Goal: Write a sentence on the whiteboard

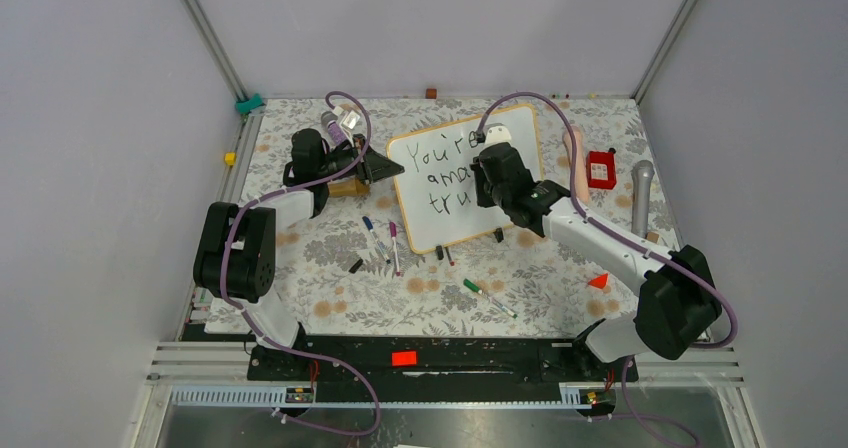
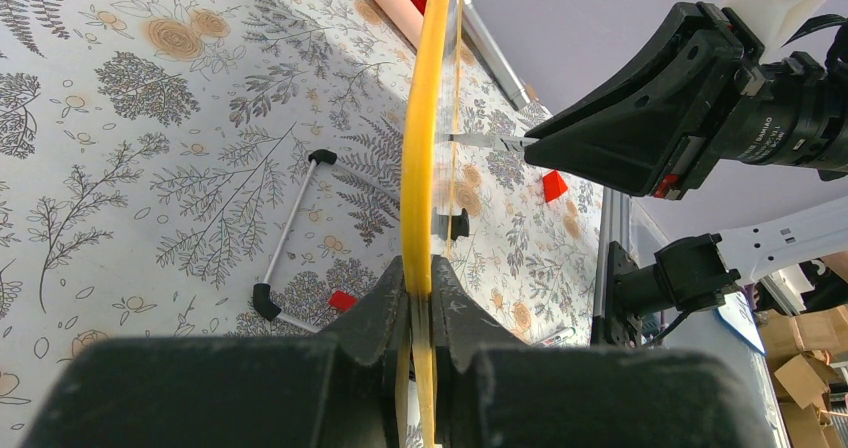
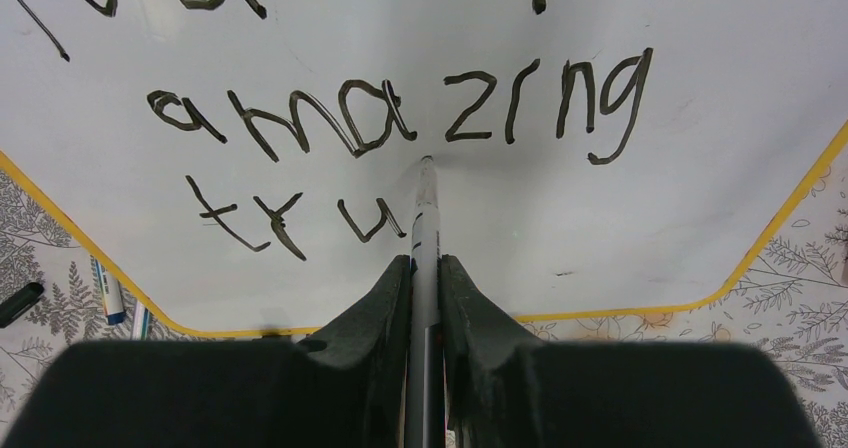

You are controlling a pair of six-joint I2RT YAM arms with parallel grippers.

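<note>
- The whiteboard stands propped mid-desk — its yellow rim pinched in the left claw.
- The right claw pinches a marker, its tip touching the board just right of "tru".
- The sentence reads "You're amazing tru".

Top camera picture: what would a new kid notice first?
Probably the whiteboard in the middle, with the sentence reading "You're amazing tru" so far. The right fingers pinch a marker, its tip at the board just right of "tru". The left fingers clamp the board's yellow edge on its left side.
</note>
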